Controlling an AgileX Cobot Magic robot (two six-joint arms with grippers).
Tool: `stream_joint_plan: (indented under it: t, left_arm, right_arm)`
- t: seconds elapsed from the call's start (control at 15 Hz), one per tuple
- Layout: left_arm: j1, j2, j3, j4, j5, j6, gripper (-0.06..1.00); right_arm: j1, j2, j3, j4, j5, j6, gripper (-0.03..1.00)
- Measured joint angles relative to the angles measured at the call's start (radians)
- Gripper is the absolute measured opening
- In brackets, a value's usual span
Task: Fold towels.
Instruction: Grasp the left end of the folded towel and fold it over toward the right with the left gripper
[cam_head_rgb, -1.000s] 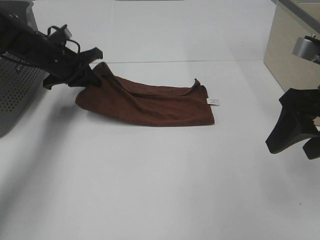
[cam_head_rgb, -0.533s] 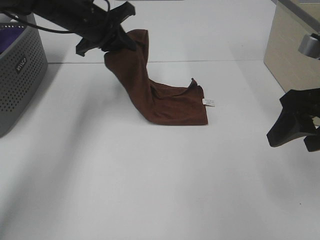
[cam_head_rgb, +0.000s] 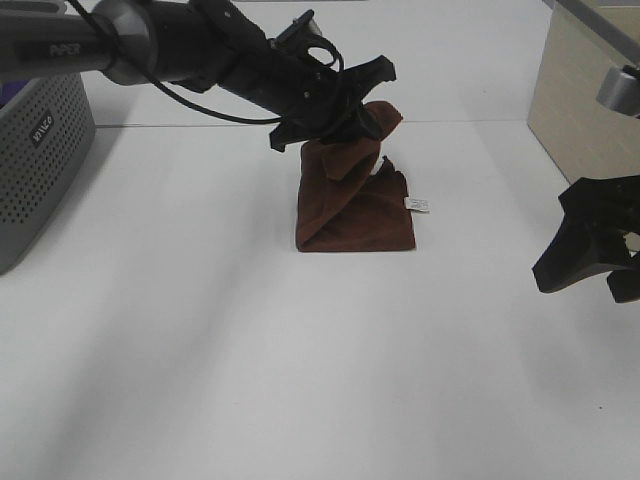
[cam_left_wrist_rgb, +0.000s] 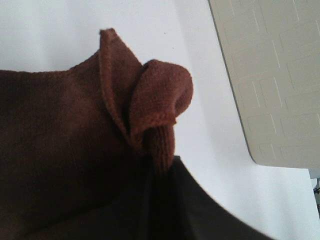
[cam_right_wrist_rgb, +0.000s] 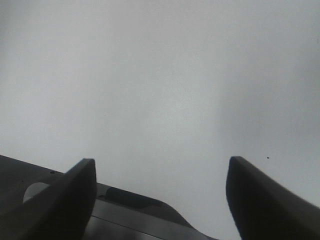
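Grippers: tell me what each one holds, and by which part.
The left gripper pinches the dark reddish-brown terry towel by a bunched hemmed edge, lifted up. The right gripper is open, holding nothing.

The left gripper (cam_head_rgb: 360, 118) has swept its pinched edge of the towel (cam_head_rgb: 355, 218) rightward.

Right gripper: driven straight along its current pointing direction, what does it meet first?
Likely the bare table: the right wrist view shows only tabletop ahead of the open right gripper. The towel lies off that line.
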Motion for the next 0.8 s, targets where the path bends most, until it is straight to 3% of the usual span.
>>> stream_joint_plan:
  t: [0.13, 0.2, 0.33, 0.6, 0.8]
  left_arm:
    - [-0.012, 0.042, -0.025, 0.000, -0.001, -0.012, 0.32]
    - [-0.012, 0.042, -0.025, 0.000, -0.001, -0.012, 0.32]
    - [-0.014, 0.057, -0.025, -0.026, 0.010, -0.015, 0.51]
    - [-0.010, 0.054, -0.026, -0.086, 0.061, -0.004, 0.56]
    - [0.064, 0.001, -0.026, -0.087, 0.140, 0.005, 0.56]
  right_arm:
    - [0.000, 0.000, 0.000, 0.000, 0.000, 0.000, 0.71]
    - [0.000, 0.000, 0.000, 0.000, 0.000, 0.000, 0.71]
    - [0.000, 0.000, 0.000, 0.001, 0.000, 0.000, 0.71]
    - [0.000, 0.000, 0.001, 0.038, -0.019, -0.005, 0.71]
    - [0.000, 0.018, -0.002, 0.246, -0.105, -0.166, 0.71]
